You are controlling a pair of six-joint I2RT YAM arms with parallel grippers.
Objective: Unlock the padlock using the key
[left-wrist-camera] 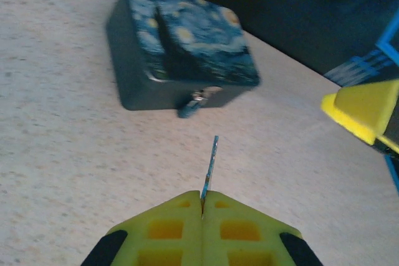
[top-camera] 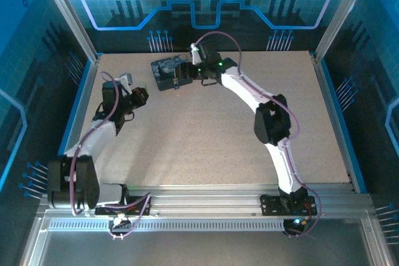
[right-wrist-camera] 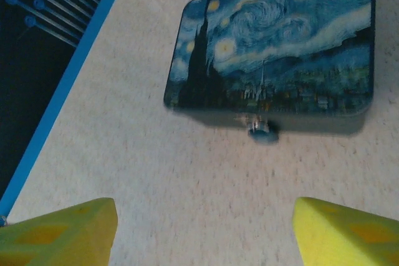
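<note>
Here, on the left of the pale speckled bench [top-camera: 206, 147], the left tool [left-wrist-camera: 202, 196] is shown with its yellow fingers [left-wrist-camera: 168, 228] pressed together. The slim dark metal key [left-wrist-camera: 212, 160] is pinched between them by its lower end. The blade of the key projects beyond the fingertips and is directed toward the dark rectangular box with the blue-yellow swirly painted lid [left-wrist-camera: 187, 42]. A gap is seen between the key tip and the box.

The box is set on the bench toward the far edge, left of centre. The small metal padlock [left-wrist-camera: 196, 99] is located at the middle of the front wall of the box, just below the lid edge. In the right wrist view the padlock [right-wrist-camera: 262, 129] is blurred, so its state cannot be told.

To the right of the box, the right tool [right-wrist-camera: 206, 216] is held with its yellow fingers [right-wrist-camera: 59, 232] spread wide. Nothing is gripped between them. The tool faces the padlock side of the box and is kept apart from it.
</note>
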